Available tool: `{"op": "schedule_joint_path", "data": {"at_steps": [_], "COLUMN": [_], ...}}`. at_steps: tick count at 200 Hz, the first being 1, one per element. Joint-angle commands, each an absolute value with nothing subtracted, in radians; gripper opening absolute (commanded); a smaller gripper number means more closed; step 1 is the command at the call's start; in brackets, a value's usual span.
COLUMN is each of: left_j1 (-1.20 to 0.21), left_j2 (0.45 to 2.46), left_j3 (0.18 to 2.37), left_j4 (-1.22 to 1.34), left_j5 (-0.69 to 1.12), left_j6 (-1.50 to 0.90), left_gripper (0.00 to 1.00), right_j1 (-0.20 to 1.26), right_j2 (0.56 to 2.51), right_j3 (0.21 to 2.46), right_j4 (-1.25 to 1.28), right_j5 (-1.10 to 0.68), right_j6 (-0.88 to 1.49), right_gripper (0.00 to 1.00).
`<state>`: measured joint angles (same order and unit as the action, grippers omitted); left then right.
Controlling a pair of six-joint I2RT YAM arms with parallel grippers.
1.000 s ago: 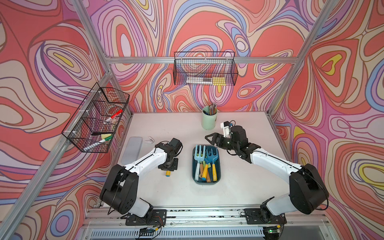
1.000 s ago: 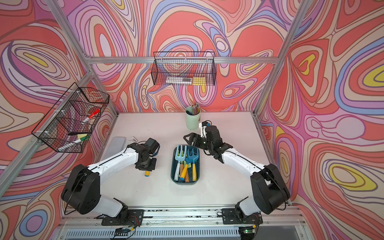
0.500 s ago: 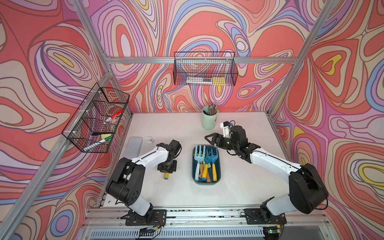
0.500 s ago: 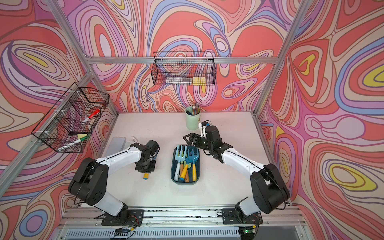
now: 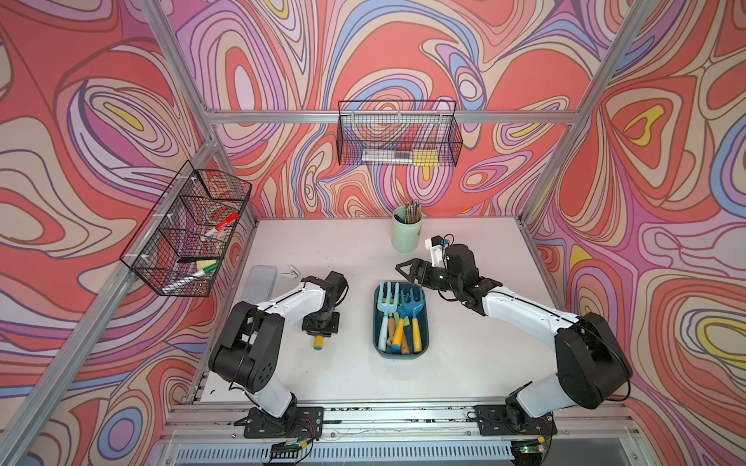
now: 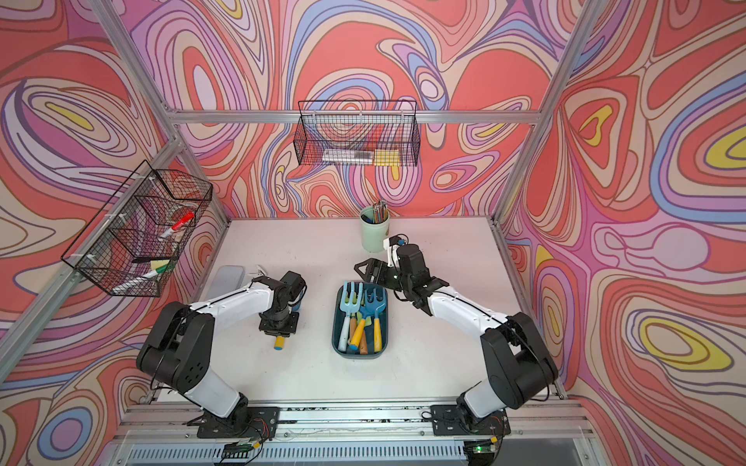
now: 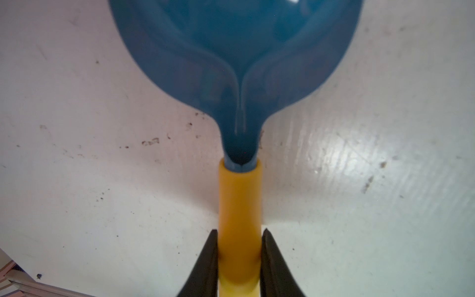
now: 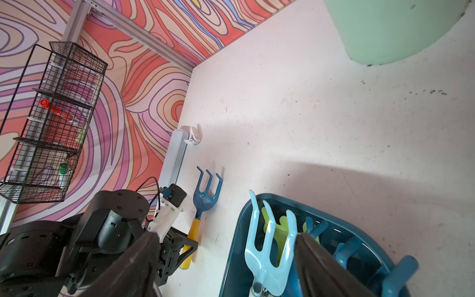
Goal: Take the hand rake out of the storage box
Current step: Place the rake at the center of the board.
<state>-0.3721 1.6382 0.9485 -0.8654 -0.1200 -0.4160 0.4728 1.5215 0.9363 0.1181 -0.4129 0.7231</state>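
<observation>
Since the earlier frames, the left arm (image 5: 290, 300) has drawn its elbow and rear link inward, while its wrist has shifted slightly left and toward the front. The right arm has shifted slightly to the left.

The left fingers (image 7: 208, 259) are clamped tight on the yellow handle of the hand rake (image 8: 207, 195). Its dark teal head lies on the worktop (image 5: 363, 250), outside the storage box (image 5: 400, 355) and to its left. The right fingers (image 8: 323, 264) stand wide apart, hold nothing, and hover over the far end of the box.

**Containers.**
- The storage box holds a pale blue rake (image 5: 388, 300), a mid-blue rake (image 5: 411, 303) and green pieces beneath them, with white, yellow and orange handles.
- A mint-green cup (image 5: 405, 240) at the back holds pencils upright.
- A compartmented wire basket on the left wall (image 5: 185, 230) carries a red-capped marker, a green-capped marker and a yellow block.
- A wire basket on the back wall (image 5: 397, 135) carries a long pale item and a yellow block; any print on them is too small to read.

**Surface and room.** A grey lid (image 5: 261, 282) lies flat near the left edge, with a white clip (image 5: 291, 272) just beside it. The worktop is white, scuffed and speckled. The walls bear swirling red, pink and purple bands, framed by aluminium rails.
</observation>
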Motion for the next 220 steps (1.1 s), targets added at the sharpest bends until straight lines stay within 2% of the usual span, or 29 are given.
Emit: {"op": "schedule_joint_path", "data": {"at_steps": [1,25,80,121,134,179,220], "left_j1": [-0.36,-0.355,-0.338,-0.333,-0.331,-0.331,-0.331], "left_j2": [1.665,1.69,1.716,1.727,1.734,1.737,1.71], "left_j3": [0.966,0.971,0.973,0.973,0.974,0.978,0.985], "left_j4": [-0.902,-0.908,-0.911,-0.913,-0.914,-0.915,-0.92], "left_j5": [-0.112,-0.107,-0.103,-0.097,-0.095,-0.097,-0.109], "left_j6": [-0.4,-0.399,-0.405,-0.409,-0.412,-0.414,-0.426], "left_gripper": [0.1,0.17,0.2,0.29,0.35,0.37,0.51], "right_j1": [0.479,0.479,0.478,0.478,0.478,0.479,0.479], "right_j2": [1.537,1.528,1.508,1.503,1.501,1.482,1.469], "right_j3": [0.947,0.942,0.939,0.937,0.939,0.936,0.937], "right_j4": [0.144,0.143,0.132,0.129,0.127,0.115,0.099], "right_j5": [-0.426,-0.426,-0.423,-0.423,-0.425,-0.421,-0.418], "right_j6": [0.719,0.72,0.716,0.716,0.715,0.714,0.708], "right_gripper": [0.84,0.84,0.84,0.83,0.83,0.83,0.83]}}
